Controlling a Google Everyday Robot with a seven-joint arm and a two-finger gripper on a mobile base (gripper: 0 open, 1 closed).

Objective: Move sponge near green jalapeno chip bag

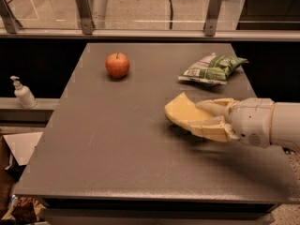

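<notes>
Yellow sponge, tip leftward, in claw

I see my cream end effector at the near right gripping a pale-yellow sponge; farther off, a green-and-white printed chip bag, a red apple, grey table.

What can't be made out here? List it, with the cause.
Camera view:
- sponge: right end hidden between the fingers of the gripper, which holds it over the right half of the table.
- arm: cut off by the right edge.
- green jalapeno chip bag: print too small to read.
- sponge underside: hidden; contact with the table unclear.
</notes>
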